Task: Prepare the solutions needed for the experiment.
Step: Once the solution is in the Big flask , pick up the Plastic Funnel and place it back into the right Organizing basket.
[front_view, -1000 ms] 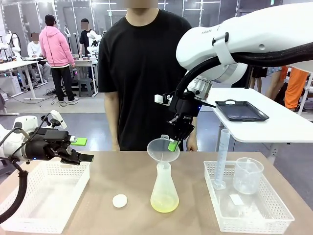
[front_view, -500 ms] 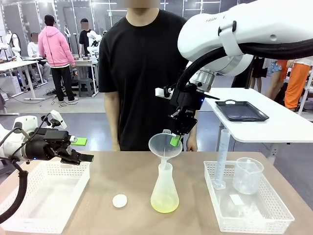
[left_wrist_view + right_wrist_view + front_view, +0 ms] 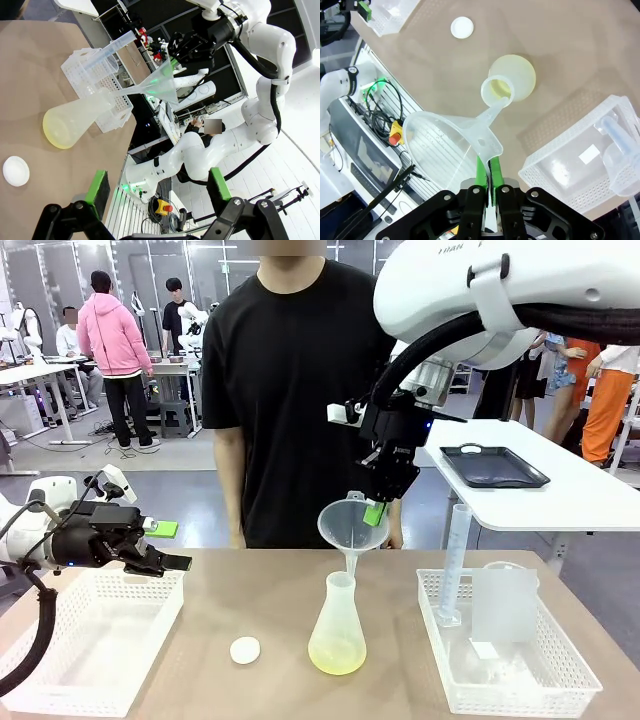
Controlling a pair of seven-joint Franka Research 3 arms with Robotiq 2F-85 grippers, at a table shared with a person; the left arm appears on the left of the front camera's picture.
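Note:
A frosted conical flask (image 3: 336, 625) stands mid-table with the pale yellow solution (image 3: 336, 656) in its bottom. My right gripper (image 3: 375, 512) is shut on the rim of a clear plastic funnel (image 3: 352, 522), which hangs tilted with its stem tip just over the flask's mouth. From the right wrist, the funnel (image 3: 445, 145) lies above the flask (image 3: 512, 80), the fingers (image 3: 481, 172) pinching its edge. My left gripper (image 3: 165, 552) hovers open over the left basket, with nothing between its pads (image 3: 98, 187). The left wrist view also takes in the flask (image 3: 75, 122) and funnel (image 3: 161, 86).
A white round cap (image 3: 244, 649) lies left of the flask. A white mesh basket (image 3: 90, 680) sits at the left. Another basket (image 3: 560, 685) at the right holds a tall graduated cylinder (image 3: 455, 560) and a beaker (image 3: 505, 602). A person in black stands across the table.
My right gripper has raised the funnel and carried it slightly right, drawing its stem up out of the flask's neck. The left arm has stayed still.

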